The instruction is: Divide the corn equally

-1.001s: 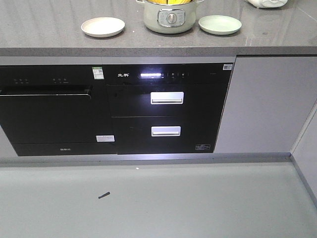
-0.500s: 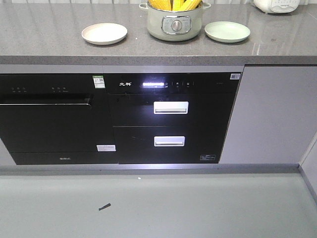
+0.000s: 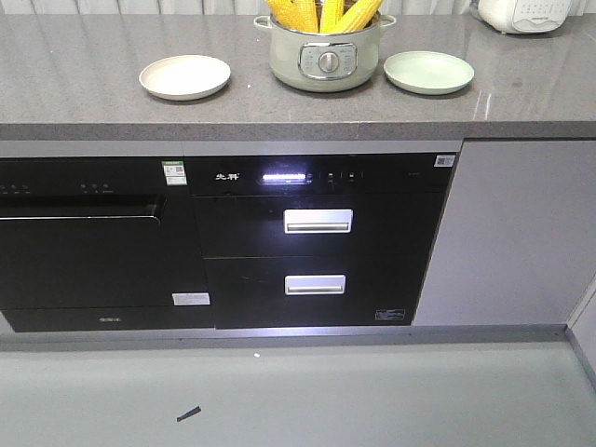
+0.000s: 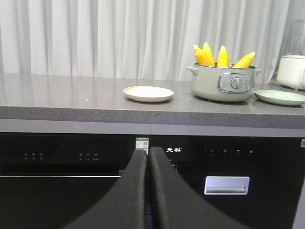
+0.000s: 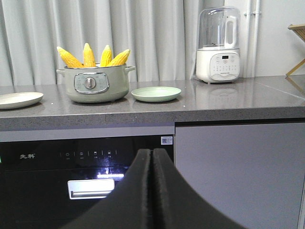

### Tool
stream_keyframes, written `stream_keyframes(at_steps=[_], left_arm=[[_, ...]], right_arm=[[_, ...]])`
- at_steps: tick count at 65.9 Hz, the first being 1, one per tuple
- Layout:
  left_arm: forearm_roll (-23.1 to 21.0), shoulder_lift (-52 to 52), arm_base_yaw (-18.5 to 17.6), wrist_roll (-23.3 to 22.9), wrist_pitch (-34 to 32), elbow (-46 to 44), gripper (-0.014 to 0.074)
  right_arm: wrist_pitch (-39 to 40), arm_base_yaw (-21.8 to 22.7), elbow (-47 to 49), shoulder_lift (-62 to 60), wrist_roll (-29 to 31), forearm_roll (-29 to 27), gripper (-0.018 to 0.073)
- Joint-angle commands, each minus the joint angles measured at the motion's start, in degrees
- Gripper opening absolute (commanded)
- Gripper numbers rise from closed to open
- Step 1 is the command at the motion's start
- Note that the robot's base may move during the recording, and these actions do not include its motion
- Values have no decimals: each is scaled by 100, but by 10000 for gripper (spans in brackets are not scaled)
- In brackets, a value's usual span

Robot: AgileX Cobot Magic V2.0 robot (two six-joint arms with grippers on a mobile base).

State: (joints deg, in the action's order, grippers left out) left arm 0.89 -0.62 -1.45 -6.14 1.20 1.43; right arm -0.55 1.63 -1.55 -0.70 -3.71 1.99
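While corn (image 5: 93,56) is standing in pot (image 5: 95,85), I'm judging it stiff, probably slick, graspable above pot; left tool (image 4: 147,157), right tool (image 5: 152,155) sitting pressed together.

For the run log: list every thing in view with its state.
corn: four cobs showing, standing in the pot, none plated.
pot: uncovered, on the counter.
cream plate: empty.
green plate: empty.
left gripper: shut, empty.
right gripper: shut, empty.
drawers: both shut.
control panel: lit.
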Motion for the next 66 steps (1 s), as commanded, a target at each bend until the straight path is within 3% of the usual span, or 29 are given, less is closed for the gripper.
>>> stream_keyframes(at_steps=[1,66], left_arm=[[-36,-91,-31,-70,-427,-100,-6],[-36,-91,-31,-70,-427,-100,-6]], right_arm=[[424,43,-46,-41,47,3,-6],[424,43,-46,-41,47,3,-6]])
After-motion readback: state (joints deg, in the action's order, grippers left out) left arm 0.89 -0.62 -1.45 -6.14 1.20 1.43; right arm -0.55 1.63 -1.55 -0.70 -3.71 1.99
